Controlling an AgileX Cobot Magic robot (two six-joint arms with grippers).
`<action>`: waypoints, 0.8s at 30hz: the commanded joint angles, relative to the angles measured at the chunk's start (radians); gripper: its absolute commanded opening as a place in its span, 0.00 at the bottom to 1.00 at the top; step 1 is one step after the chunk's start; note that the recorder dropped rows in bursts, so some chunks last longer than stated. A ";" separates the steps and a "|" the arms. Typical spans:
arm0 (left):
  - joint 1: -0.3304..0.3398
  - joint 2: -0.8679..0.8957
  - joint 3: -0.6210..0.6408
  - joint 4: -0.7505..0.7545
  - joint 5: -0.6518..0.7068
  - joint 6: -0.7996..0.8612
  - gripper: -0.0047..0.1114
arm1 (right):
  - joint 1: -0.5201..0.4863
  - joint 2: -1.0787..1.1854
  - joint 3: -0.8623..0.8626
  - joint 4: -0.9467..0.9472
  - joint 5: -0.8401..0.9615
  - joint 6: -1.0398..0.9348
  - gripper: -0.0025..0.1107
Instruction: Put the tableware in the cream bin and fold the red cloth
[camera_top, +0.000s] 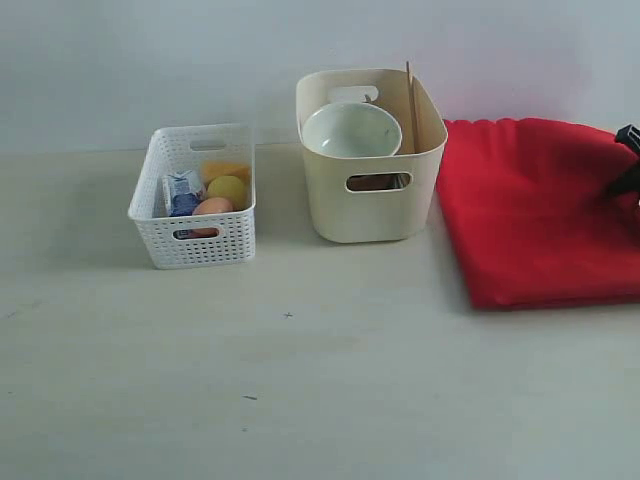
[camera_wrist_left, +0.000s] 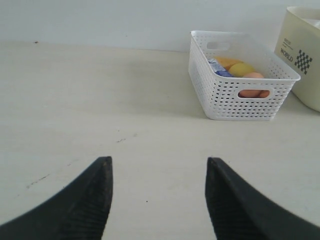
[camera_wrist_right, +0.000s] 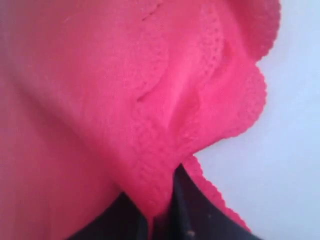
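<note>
The right tool (camera_wrist_right: 160, 220) is clenched on the red cloth (camera_top: 540, 210). In its wrist view a scalloped edge runs down between the two dark fingers, pinched close to the hem, probably so that one layer can be carried across for a fold. In the exterior view this tool shows only as a dark tip at the cloth's 2 o'clock edge. The cloth lies flat on the bench (camera_top: 300, 380) at 3 o'clock from the cream bin (camera_top: 372, 215), its near edge straight and thick, as if already doubled once.

The left tool (camera_wrist_left: 157, 200) is released, with its jaws spread and nothing between them. It hangs over bare bench, well apart from both containers. I judge it is parked out of the way while the other arm handles the cloth.

The cream bin holds the pale green bowl (camera_top: 350, 130), tilted with its mouth toward the camera. The wooden chopsticks (camera_top: 411, 105) stand upright against the wall at 3 o'clock. A metallic glint behind the front handle cut-out may be the steel cup (camera_top: 378, 182), but too little shows to be sure.

At 9 o'clock from the bin stands the white lattice basket (camera_top: 200, 245). It holds the blue-white carton (camera_top: 182, 192), the lemon (camera_top: 227, 188), the egg (camera_top: 212, 206) and a piece of cheese (camera_top: 226, 168). No tableware lies loose on the bench, so folding appears to be the remaining work.
</note>
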 joint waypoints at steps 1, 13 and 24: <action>0.002 -0.005 0.003 -0.003 -0.014 -0.005 0.51 | -0.001 0.000 -0.072 0.012 0.018 -0.064 0.24; 0.002 -0.005 0.003 -0.003 -0.014 -0.005 0.51 | -0.004 -0.084 -0.177 -0.449 0.075 0.116 0.77; 0.002 -0.005 0.003 -0.003 -0.014 -0.005 0.51 | 0.008 -0.295 -0.160 -0.509 0.159 0.279 0.34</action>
